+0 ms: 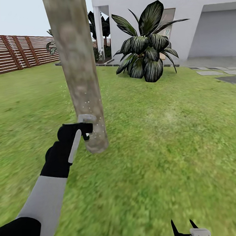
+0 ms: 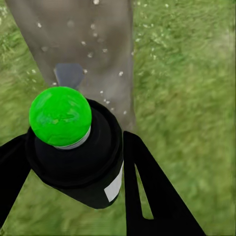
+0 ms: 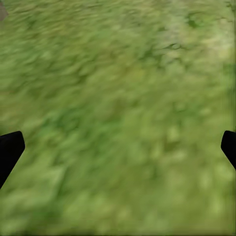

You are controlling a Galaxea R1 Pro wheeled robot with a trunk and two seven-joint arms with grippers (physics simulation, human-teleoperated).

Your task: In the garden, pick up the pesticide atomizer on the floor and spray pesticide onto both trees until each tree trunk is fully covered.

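My left pincer (image 2: 73, 162) gripped the pesticide atomizer (image 2: 73, 147) facing the tree trunk (image 1: 78, 71); droplets seemingly landed low, so I'd sweep upward slowly.

The head camera is looking down over the lawn (image 1: 173, 136); the left wrist camera is sharing its tree trunk (image 1: 78, 71) close up; the right wrist camera is facing grass.

We saw the left arm reach forward and up, its forearm grey-white and its wrist black. The left pincer (image 1: 85, 130) was closed on the atomizer (image 2: 73, 147), one black finger (image 2: 152, 191) on each side. The right pincer (image 1: 184, 228) sat low, its fingers spread wide apart.
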